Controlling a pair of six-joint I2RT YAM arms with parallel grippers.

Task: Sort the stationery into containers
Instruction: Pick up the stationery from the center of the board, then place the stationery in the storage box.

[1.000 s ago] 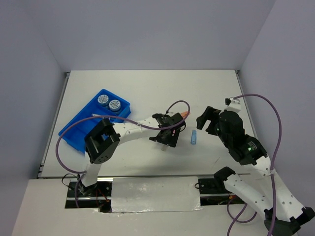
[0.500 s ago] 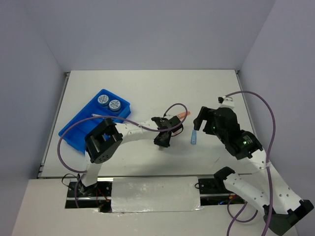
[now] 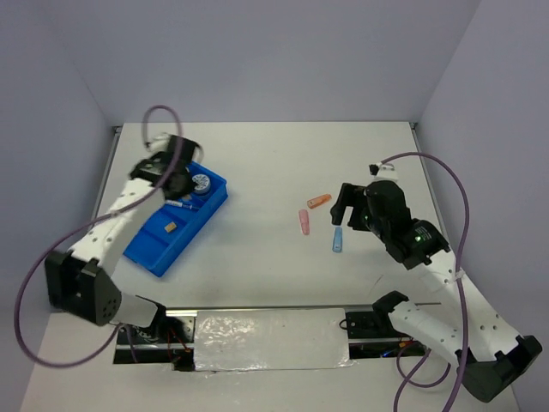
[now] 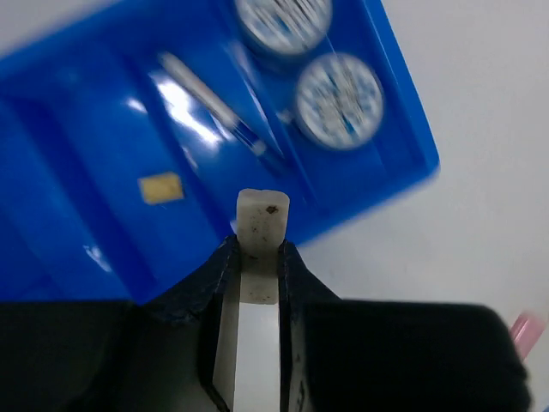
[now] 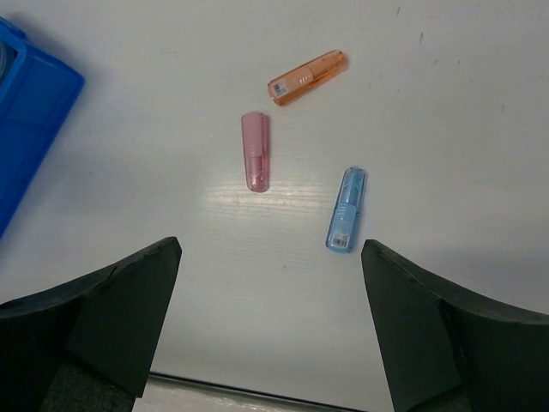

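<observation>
The blue tray lies at the left, holding two patterned discs, a thin pen and a tan block. My left gripper hovers over the tray's far end. It is shut on a small whitish-grey block that sticks out past its fingertips. On the table right of centre lie a pink capsule, an orange capsule and a light-blue capsule. My right gripper stands open just right of them, with nothing between its fingers.
White walls close in the table on three sides. The tray's corner shows at the left of the right wrist view. Purple cables loop over both arms.
My left arm has swung from the middle of the table over to the tray, its jaws closed on the grey block. The pink capsule is uncovered. The right arm has edged left slightly.
</observation>
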